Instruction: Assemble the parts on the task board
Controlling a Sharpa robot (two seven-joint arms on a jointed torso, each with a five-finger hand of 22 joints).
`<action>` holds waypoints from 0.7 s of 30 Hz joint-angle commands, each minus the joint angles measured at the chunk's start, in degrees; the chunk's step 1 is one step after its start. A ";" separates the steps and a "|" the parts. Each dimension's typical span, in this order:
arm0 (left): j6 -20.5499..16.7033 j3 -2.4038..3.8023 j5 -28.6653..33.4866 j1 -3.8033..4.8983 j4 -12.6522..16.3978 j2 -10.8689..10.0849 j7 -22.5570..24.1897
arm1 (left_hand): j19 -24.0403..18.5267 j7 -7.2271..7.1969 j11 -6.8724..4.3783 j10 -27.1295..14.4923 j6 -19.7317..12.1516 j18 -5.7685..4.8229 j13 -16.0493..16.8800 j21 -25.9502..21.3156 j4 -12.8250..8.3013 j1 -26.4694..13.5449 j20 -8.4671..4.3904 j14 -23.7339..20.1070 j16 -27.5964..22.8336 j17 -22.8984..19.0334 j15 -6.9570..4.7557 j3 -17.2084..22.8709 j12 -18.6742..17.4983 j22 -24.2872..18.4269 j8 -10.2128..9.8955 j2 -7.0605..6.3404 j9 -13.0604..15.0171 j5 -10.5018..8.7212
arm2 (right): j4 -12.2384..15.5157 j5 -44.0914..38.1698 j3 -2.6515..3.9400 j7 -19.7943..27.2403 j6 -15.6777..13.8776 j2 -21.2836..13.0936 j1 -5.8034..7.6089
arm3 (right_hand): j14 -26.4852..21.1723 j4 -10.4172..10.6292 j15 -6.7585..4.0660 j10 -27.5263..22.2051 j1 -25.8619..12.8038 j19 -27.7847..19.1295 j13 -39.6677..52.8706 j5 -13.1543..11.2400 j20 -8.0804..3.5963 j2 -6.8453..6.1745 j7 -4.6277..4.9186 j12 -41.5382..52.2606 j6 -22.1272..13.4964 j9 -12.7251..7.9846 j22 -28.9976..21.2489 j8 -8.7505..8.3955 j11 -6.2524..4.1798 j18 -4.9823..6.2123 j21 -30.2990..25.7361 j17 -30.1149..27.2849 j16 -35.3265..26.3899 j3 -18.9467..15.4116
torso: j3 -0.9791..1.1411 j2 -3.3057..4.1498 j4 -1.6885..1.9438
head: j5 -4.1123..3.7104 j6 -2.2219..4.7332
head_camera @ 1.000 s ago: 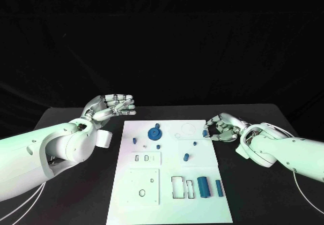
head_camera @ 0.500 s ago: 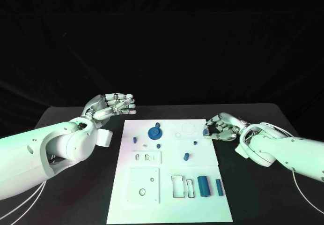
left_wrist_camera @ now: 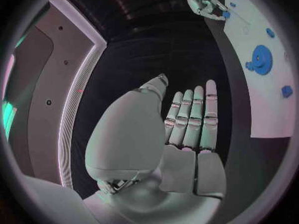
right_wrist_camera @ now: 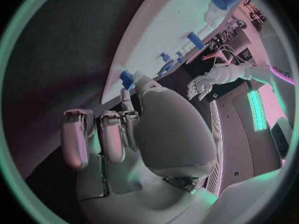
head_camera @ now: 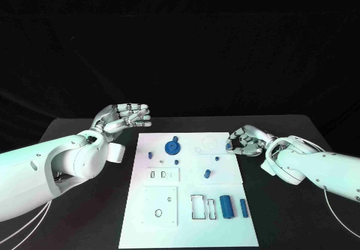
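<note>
Left hand (head_camera: 122, 117) raised off board's far-left corner, fingers straight and together, holding nothing. White board (head_camera: 150, 219) mid-table, blue gear (head_camera: 172, 149) near far edge. Right hand (head_camera: 246, 141) at board's right edge, pinching small blue part (head_camera: 229, 147).

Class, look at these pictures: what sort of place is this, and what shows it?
Probably a robotics lab test bench: a black table against a dark backdrop, a white task board with small blue parts, and two white robot arms.
</note>
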 commanded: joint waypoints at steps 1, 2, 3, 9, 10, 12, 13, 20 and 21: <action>0.96 0.04 0.15 0.03 0.20 0.00 0.46 | -0.22 0.76 0.01 0.15 -0.11 0.45 0.09 -0.40 -0.31 0.36 0.00 0.23 -0.30 0.07 0.30 -0.12 -0.20 -0.07 -0.25 0.07 0.00 -0.22 | -0.06 -0.99 0.00 -0.79 0.69 0.13 -0.05 | 5.22 -0.07 -0.34 3.02 0.14 2.40 11.32 0.03 -0.33 0.55 -0.01 0.28 0.27 0.06 11.05 0.36 -0.34 0.20 0.33 11.85 0.20 0.26 | -0.03 0.01 0.03 | -0.08 -0.13; 0.95 0.04 0.15 0.03 0.21 -0.01 0.45 | -0.22 0.76 0.01 0.15 -0.11 0.45 0.09 -0.40 -0.31 0.36 0.00 0.23 -0.30 0.07 0.30 -0.12 -0.20 -0.07 -0.25 0.07 0.00 -0.22 | -0.08 -1.14 0.00 -0.92 0.65 0.16 -0.05 | 5.22 -0.07 -0.34 3.02 0.14 2.40 11.32 0.03 -0.33 0.55 -0.01 0.28 0.27 0.06 11.05 0.36 -0.34 0.20 0.33 11.85 0.20 0.26 | -0.03 0.02 0.03 | -0.06 -0.12; 0.95 0.04 0.15 0.03 0.21 -0.03 0.45 | -0.22 0.76 0.01 0.15 -0.11 0.45 0.09 -0.40 -0.31 0.36 0.00 0.23 -0.30 0.07 0.30 -0.12 -0.20 -0.07 -0.25 0.07 0.00 -0.22 | -0.10 -1.30 0.00 -1.05 0.60 0.20 -0.05 | 5.22 -0.08 -0.34 3.02 0.15 2.40 11.32 0.03 -0.33 0.54 -0.01 0.28 0.28 0.06 11.05 0.36 -0.34 0.20 0.33 11.86 0.20 0.27 | -0.03 0.02 0.03 | -0.05 -0.13; 0.92 0.04 0.15 0.04 0.24 -0.07 0.42 | -0.29 0.75 0.01 0.15 -0.11 0.47 0.09 -0.44 -0.35 0.40 0.03 0.22 -0.33 0.09 0.31 -0.06 -0.21 -0.10 -0.26 0.10 0.00 -0.21 | -0.11 -2.19 0.00 -1.73 0.21 0.34 -0.05 | 5.27 -0.37 -0.48 3.19 0.43 2.64 11.51 0.05 -0.47 0.69 -0.17 0.50 0.64 0.07 11.31 0.47 -0.48 0.11 0.60 12.03 0.26 0.95 | -0.02 -0.02 0.03 | 0.03 -0.25; 0.91 0.04 0.15 0.04 0.24 -0.08 0.42 | -0.29 0.75 0.01 0.15 -0.11 0.47 0.09 -0.44 -0.35 0.40 0.03 0.22 -0.33 0.09 0.31 -0.06 -0.21 -0.10 -0.26 0.10 0.00 -0.21 | -0.11 -2.33 0.00 -1.82 0.13 0.35 -0.05 | 5.29 -0.50 -0.56 3.28 0.55 2.72 11.60 0.06 -0.55 0.92 -0.27 0.61 0.93 0.10 11.39 0.60 -0.57 0.08 0.69 12.14 0.29 1.38 | -0.02 -0.02 0.03 | 0.03 -0.26; 0.89 0.04 0.15 0.04 0.25 -0.09 0.41 | -0.29 0.75 0.01 0.15 -0.11 0.47 0.09 -0.44 -0.35 0.40 0.03 0.22 -0.33 0.09 0.31 -0.06 -0.21 -0.10 -0.26 0.10 0.00 -0.21 | -0.11 -2.54 0.00 -1.91 -0.06 0.38 -0.05 | 5.31 -0.78 -0.73 3.39 0.76 2.86 11.72 0.07 -0.70 1.32 -0.50 0.74 1.49 0.16 11.54 0.84 -0.77 0.03 0.84 12.21 0.32 2.28 | -0.01 -0.02 0.03 | 0.04 -0.26; 0.88 0.04 0.15 0.04 0.25 -0.10 0.40 | -0.29 0.75 0.01 0.15 -0.11 0.47 0.09 -0.44 -0.35 0.40 0.03 0.22 -0.33 0.09 0.31 -0.06 -0.21 -0.10 -0.26 0.10 0.00 -0.21 | -0.10 -2.60 0.00 -1.90 -0.14 0.40 -0.05 | 5.34 -1.09 -0.92 3.45 1.14 2.91 11.80 0.17 -0.85 1.70 -0.72 0.81 1.92 0.19 11.60 1.03 -0.98 0.02 0.88 12.32 0.35 3.39 | -0.01 -0.03 0.03 | 0.04 -0.25; 0.84 0.04 0.15 0.04 0.24 -0.12 0.36 | -0.33 0.75 0.02 0.15 -0.12 0.47 0.08 -0.46 -0.37 0.43 0.04 0.22 -0.35 0.10 0.31 -0.02 -0.21 -0.12 -0.27 0.13 0.00 -0.21 | 0.12 -2.82 0.00 -1.16 -1.72 0.55 -0.05 | 5.43 -2.19 -1.72 4.01 0.72 3.45 12.42 0.09 -1.61 1.96 -1.77 1.50 4.15 0.73 12.21 2.52 -1.90 -0.18 1.50 12.68 0.46 7.81 | 0.03 -0.01 -0.01 | 0.09 -0.27; 0.84 0.04 0.15 0.04 0.24 -0.12 0.36 | -0.33 0.75 0.02 0.15 -0.12 0.47 0.08 -0.46 -0.37 0.43 0.04 0.22 -0.35 0.10 0.31 -0.02 -0.21 -0.12 -0.27 0.13 0.00 -0.21 | 0.17 -2.86 0.00 -1.12 -2.24 0.57 -0.05 | 5.44 -2.37 -1.82 4.07 0.56 3.49 12.47 0.08 -1.71 1.97 -1.90 1.56 4.33 0.83 12.25 2.71 -2.01 -0.20 1.54 12.71 0.47 8.31 | 0.03 -0.02 -0.01 | 0.10 -0.29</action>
